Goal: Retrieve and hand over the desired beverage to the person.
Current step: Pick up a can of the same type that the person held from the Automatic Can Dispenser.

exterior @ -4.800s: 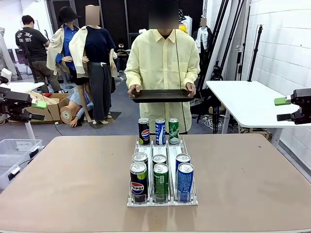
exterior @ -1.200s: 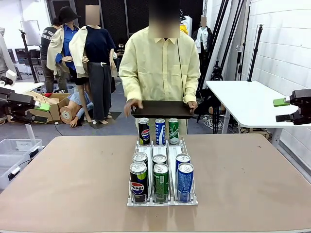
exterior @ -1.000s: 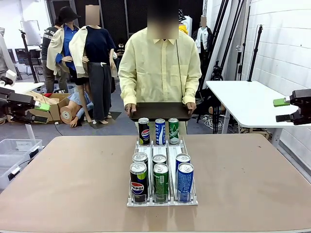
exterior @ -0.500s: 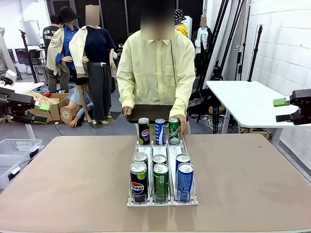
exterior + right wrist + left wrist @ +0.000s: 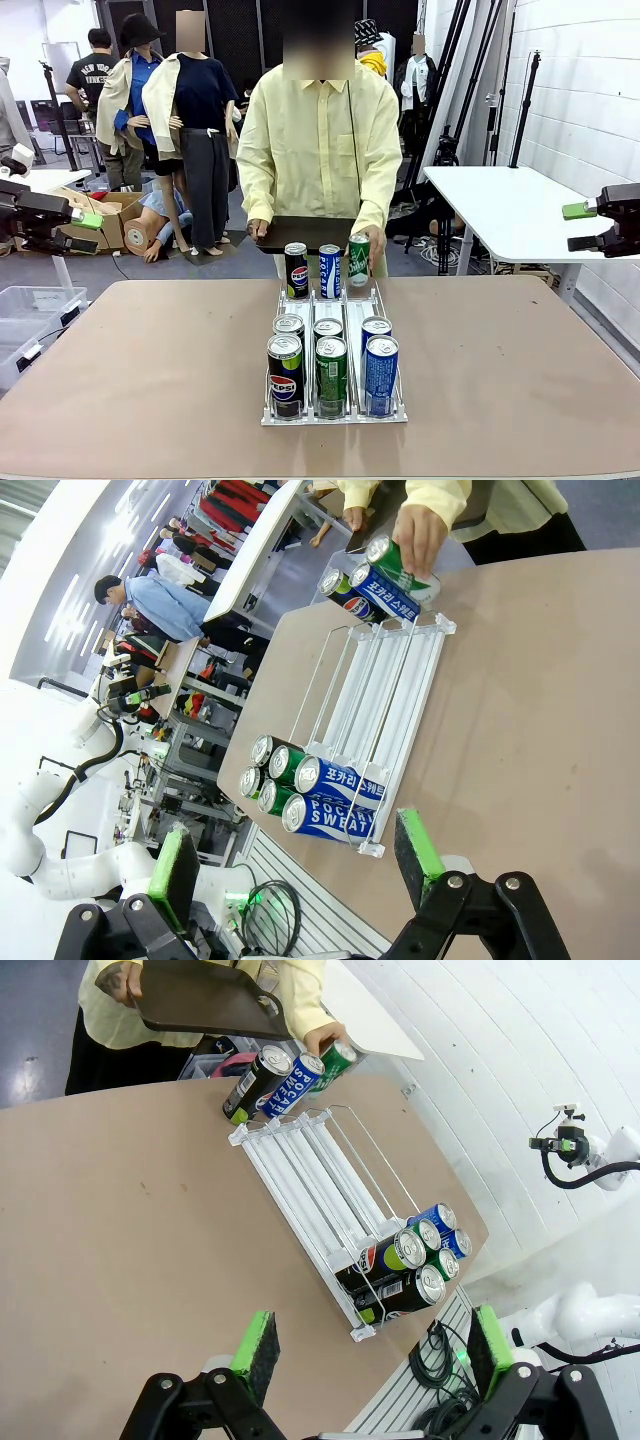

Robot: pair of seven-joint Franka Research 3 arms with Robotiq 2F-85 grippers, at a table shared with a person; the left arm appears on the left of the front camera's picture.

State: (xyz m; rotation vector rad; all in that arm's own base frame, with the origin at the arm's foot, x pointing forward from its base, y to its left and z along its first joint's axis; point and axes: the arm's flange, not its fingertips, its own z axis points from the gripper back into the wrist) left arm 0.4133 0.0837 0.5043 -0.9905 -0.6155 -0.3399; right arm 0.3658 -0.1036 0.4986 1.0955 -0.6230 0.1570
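Item: green can (image 5: pixel 358 262), far end of rack (image 5: pixel 334 302), gripped by person's hand (image 5: pixel 420 525); we logged L gripper (image 5: pixel 372 1352) & R gripper (image 5: pixel 295 865) fingers apart, off to sides; risk: reaching in cd hit that hand.

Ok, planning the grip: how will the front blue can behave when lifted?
The front blue can looks like smooth metal, so probably slippery. Tall and narrow, it could tip if nudged, though the rack likely steadies it.
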